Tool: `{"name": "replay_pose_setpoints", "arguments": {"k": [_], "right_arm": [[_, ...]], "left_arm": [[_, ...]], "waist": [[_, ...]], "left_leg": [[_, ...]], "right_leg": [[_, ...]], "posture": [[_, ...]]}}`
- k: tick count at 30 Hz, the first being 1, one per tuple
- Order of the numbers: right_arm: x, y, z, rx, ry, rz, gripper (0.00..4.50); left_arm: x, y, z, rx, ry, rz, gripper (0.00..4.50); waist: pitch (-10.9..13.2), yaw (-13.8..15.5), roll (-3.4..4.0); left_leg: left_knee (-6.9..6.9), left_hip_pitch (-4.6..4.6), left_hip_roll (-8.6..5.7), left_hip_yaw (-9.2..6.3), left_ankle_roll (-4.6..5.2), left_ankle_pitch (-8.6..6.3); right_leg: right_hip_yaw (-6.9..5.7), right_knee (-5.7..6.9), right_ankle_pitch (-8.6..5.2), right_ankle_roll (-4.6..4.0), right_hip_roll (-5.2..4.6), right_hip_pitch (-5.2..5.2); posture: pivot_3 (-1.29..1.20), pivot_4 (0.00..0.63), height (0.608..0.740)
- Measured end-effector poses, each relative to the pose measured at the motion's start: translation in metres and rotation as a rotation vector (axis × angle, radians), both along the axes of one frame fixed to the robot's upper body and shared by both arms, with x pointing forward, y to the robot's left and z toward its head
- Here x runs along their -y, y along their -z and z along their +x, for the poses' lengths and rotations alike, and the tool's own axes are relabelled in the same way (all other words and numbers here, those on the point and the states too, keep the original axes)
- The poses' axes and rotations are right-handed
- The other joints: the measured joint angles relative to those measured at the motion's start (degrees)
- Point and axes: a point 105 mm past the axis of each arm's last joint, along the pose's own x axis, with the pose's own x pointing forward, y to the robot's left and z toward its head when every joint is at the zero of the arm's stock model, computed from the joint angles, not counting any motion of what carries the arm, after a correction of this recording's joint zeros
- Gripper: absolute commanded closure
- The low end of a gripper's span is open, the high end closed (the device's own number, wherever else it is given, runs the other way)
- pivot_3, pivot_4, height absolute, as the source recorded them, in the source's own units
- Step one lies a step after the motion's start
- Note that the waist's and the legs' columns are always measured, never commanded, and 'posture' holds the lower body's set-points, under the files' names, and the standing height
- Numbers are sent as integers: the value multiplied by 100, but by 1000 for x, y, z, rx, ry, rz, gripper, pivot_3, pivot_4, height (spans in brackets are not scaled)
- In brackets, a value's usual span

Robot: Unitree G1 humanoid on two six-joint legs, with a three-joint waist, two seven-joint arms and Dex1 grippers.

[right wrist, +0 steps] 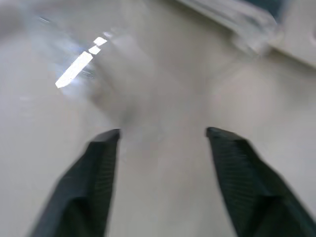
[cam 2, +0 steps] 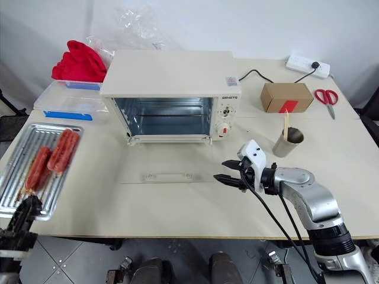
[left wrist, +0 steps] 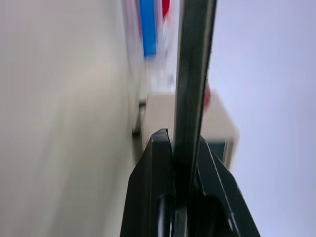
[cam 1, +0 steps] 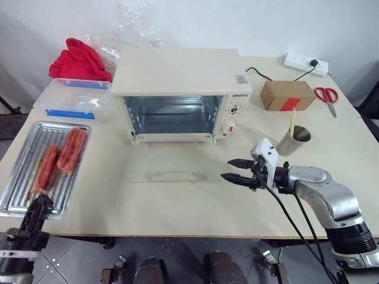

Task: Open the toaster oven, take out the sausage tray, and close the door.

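The cream-white toaster oven (cam 1: 177,71) stands at the middle back of the table with its cavity open. Its glass door (cam 1: 174,175) lies flat on the table in front, handle bar facing up. The sausage tray (cam 1: 23,171) is held just above the table's left front, with red sausages (cam 1: 72,149) on it. My left gripper (cam 1: 37,207) is shut on the tray's near edge; in the left wrist view the fingers (left wrist: 158,163) clamp the thin rim (left wrist: 195,59). My right gripper (cam 1: 226,168) hovers open just right of the door's edge, nothing between its fingers (right wrist: 98,163).
A clear plastic box with a blue strip (cam 1: 74,97) and a red cloth (cam 1: 80,59) sit at the back left. A cardboard box (cam 1: 287,94), scissors (cam 1: 327,94), a power strip (cam 1: 305,62) and a metal cup with a stick (cam 1: 294,141) stand on the right.
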Motion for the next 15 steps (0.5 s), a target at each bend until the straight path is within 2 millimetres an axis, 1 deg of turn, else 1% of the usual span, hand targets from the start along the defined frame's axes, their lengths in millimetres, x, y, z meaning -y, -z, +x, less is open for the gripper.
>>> {"name": "replay_pose_setpoints", "arguments": {"k": [2, 3, 4, 6, 10, 15], "right_arm": [[3, 7, 2, -22, 15, -21, 3319], [3, 11, 2, -33, 18, -34, 3576], [3, 13, 2, -36, 19, -37, 3958], [3, 15, 5, -42, 25, -36, 4480], [-11, 15, 8, -46, -23, 8, 4480], [-35, 12, 6, -28, -120, 73, 4480]], "left_arm": [[-2, -4, 7, 4, -15, -9, 4500], [-2, -4, 11, -2, -20, -16, 4500], [-2, -4, 13, -5, -20, -18, 4500], [1, -3, 20, -25, -4, -27, 4500], [15, 4, 31, -58, 46, -54, 4500], [15, 0, 35, -52, 41, -53, 4500]], "waist": [[0, -1, 0], [0, -1, 0], [0, -8, 0], [0, -27, 0], [0, -26, -2], [1, -24, -4]], "left_leg": [[0, 0, -2, 5, 1, -1], [-1, 0, -2, 7, 2, -2], [-1, -1, 0, 8, 2, -3], [0, 0, 4, 13, 0, -5], [-1, 0, 10, 12, -2, -5], [-1, 0, 10, 14, -5, -5]], "right_leg": [[3, -1, 2, 3, 1, -1], [4, -5, 3, 6, 3, -1], [4, -6, 3, 7, 2, -2], [7, -6, 5, 9, 3, -4], [6, -4, 5, 10, 13, -8], [6, -3, 5, 10, 21, -9]], "posture": [[0, 150, 740], [0, 150, 740], [0, 150, 740], [0, 150, 740], [0, 150, 740], [0, 150, 740]]}}
